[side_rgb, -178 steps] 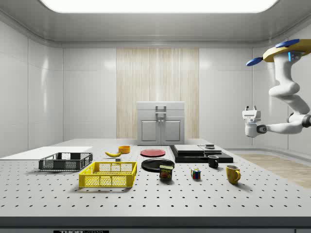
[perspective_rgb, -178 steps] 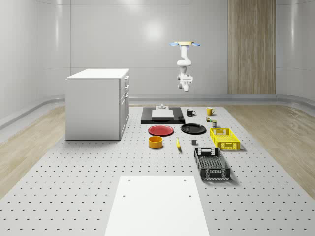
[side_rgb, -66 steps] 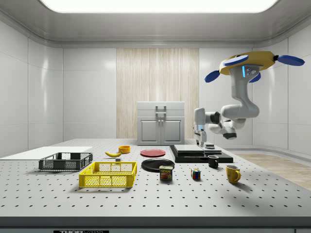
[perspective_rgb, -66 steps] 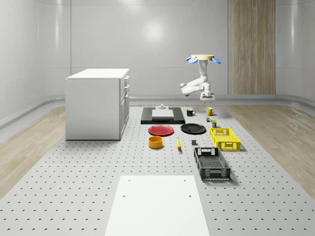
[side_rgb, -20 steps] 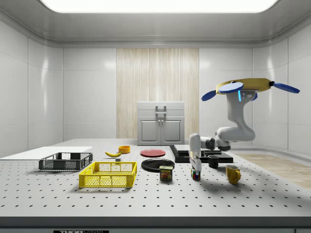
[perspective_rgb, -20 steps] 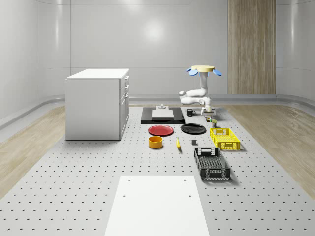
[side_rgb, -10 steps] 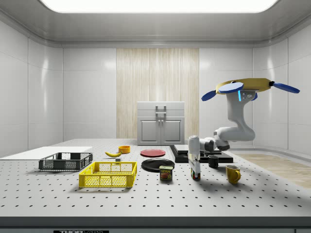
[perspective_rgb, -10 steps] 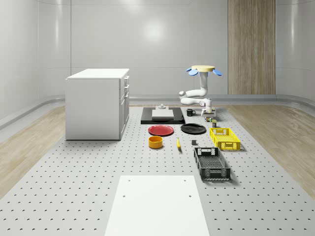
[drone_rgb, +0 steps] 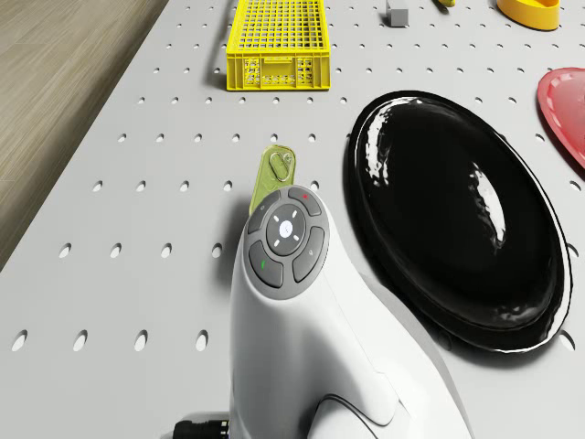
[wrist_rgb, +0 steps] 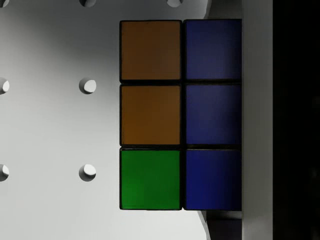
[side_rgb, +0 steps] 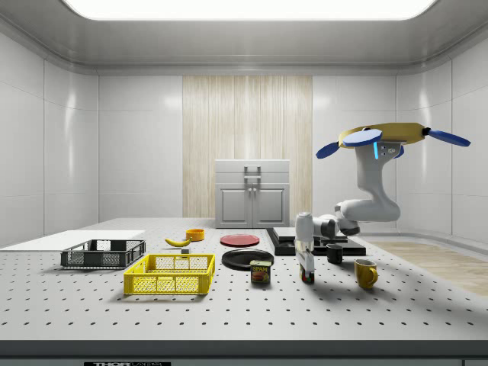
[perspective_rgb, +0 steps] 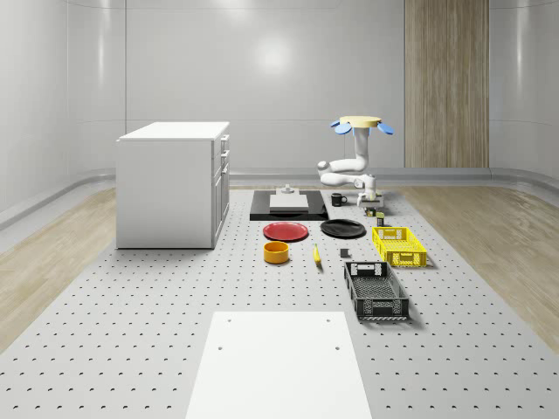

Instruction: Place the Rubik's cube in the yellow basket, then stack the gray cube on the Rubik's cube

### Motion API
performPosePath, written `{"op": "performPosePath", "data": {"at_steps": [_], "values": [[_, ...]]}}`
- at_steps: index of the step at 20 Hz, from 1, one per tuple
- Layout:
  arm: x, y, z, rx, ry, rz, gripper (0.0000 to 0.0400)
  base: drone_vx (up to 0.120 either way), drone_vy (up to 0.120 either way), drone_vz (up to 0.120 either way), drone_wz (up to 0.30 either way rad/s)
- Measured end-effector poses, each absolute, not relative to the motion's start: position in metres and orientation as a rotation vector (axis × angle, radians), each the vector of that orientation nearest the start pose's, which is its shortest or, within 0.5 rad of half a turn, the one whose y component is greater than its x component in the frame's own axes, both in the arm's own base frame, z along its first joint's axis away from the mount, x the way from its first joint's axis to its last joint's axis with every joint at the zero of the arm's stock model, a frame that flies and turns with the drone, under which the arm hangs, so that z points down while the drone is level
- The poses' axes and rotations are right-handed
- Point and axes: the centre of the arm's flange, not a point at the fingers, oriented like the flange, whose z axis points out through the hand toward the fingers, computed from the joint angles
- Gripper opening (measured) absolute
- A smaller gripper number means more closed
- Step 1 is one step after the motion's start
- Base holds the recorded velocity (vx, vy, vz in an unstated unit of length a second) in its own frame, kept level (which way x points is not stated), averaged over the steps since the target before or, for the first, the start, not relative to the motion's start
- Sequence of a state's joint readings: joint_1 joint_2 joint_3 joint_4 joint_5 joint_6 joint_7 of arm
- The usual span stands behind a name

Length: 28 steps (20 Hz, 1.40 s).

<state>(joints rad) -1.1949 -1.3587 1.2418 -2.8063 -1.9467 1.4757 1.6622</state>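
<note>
Bench [perspective_rgb: 131,323]: grey perforated top carrying everything listed below.
Cabinet [perspective_rgb: 172,182]: white, with drawers, standing on the bench at the whole-scene view's left.
Drone [side_rgb: 381,137]: yellow body with blue rotors, hovering above the far end of the bench near the yellow mug; white arm folds down and forward from it.
White panel [perspective_rgb: 279,365]: flat on the bench at the near end in the whole-scene view.
Black slab [perspective_rgb: 288,206]: beside the cabinet, with a pale block on top.
Black crate [perspective_rgb: 376,290]: open mesh, nearer the camera than the yellow basket in the whole-scene view.
Yellow basket [side_rgb: 171,274]: mesh-sided, on the bench, well apart from the Rubik's cube.
Black plate [drone_rgb: 457,210]: glossy, between the red plate and the can.
Red plate [perspective_rgb: 286,231]: flat, next to the black plate.
Orange bowl [perspective_rgb: 277,252]: in front of the red plate.
Hand [side_rgb: 306,273]: pointing straight down, lowered to the bench over the Rubik's cube; whether the fingers are apart or clamped, cannot tell.
Yellow mug [side_rgb: 365,273]: just beyond the hand, on the side view's right.
Can [side_rgb: 261,271]: between the yellow basket and the Rubik's cube.
Banana [side_rgb: 178,242]: behind the yellow basket in the side view.
Rubik's cube [wrist_rgb: 180,115]: on the bench, directly under the hand; orange, green and blue tiles face the wrist camera.
Gray cube [drone_rgb: 397,13]: small, on the bench beside the yellow basket.
</note>
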Motion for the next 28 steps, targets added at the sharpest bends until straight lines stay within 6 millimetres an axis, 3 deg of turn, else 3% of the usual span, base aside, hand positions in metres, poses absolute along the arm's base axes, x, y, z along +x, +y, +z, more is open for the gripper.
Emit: {"op": "performPosePath", "data": {"at_steps": [5,18,22,28], "values": [[0.323,-0.004,0.509,0.001,-0.002,0.785,0.0326,0.0,0.0,0.112,0.0],[0.323,-0.004,0.497,0.001,-0.002,0.785,0.0325,0.12,0.0,0.117,0.0],[0.323,-0.004,0.497,0.001,-0.002,0.785,0.0325,0.12,0.0,0.0,0.0],[0.323,-0.004,0.497,0.001,-0.002,0.785,0.0325,0.12,0.107,0.0,0.0]]}}
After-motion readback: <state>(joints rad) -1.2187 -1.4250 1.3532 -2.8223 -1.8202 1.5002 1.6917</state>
